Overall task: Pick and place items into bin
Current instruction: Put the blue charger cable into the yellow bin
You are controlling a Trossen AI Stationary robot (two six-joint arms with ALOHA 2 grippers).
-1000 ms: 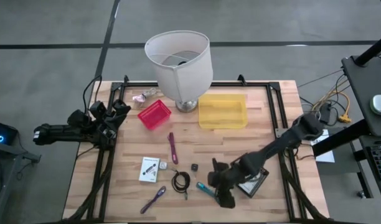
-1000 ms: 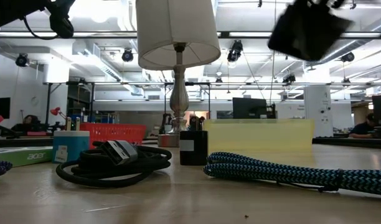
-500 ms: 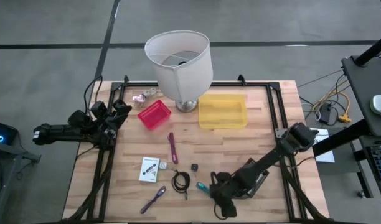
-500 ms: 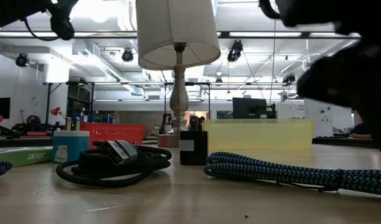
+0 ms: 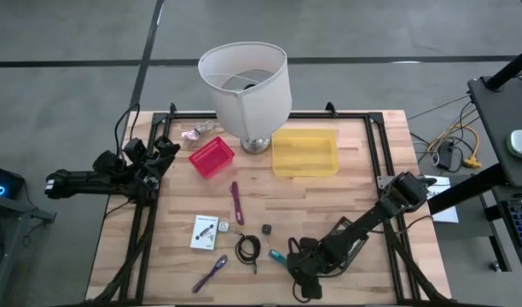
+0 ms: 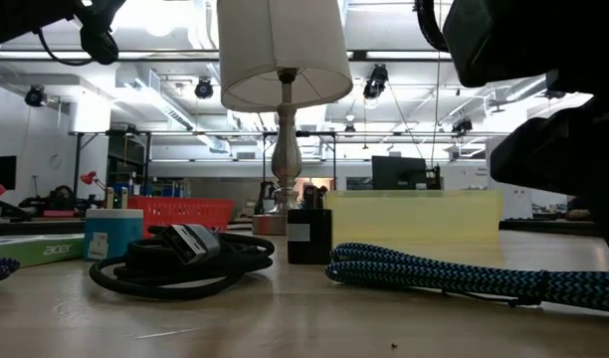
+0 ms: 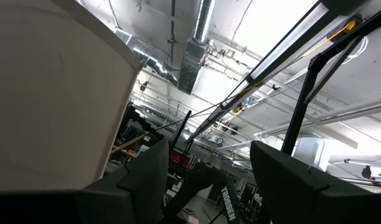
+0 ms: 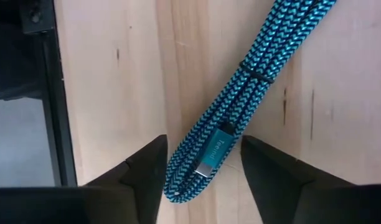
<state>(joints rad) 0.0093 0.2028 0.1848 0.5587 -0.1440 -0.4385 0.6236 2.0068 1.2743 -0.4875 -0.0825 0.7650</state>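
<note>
A teal-and-black braided cable bundle [image 8: 228,130] lies flat on the wooden table near its front edge [image 5: 278,256], and it also shows in the low view [image 6: 434,273]. My right gripper [image 8: 203,162] hovers low over the bundle's plug end, pointing steeply down. It is open, one finger on either side of the bundle, with a gap showing between each finger and the braid. Its place on the table is near the front edge [image 5: 300,266]. My left gripper [image 5: 163,153] waits at the table's left edge, open and tilted upward [image 7: 206,168]. The yellow bin [image 5: 304,152] stands at the back.
A coiled black cable [image 5: 247,248], a small black cube [image 5: 267,230], a white packet [image 5: 205,232] and two purple sticks [image 5: 236,202] [image 5: 211,274] lie left of the right gripper. A red basket [image 5: 211,157], a lamp [image 5: 246,85] and a pink wrapper [image 5: 193,134] stand at the back.
My right gripper has come down toward the table and a little toward its near edge, ending low over the teal cable bundle. In the low view it has dropped from the top of the picture to the right side. The cable has not moved.
</note>
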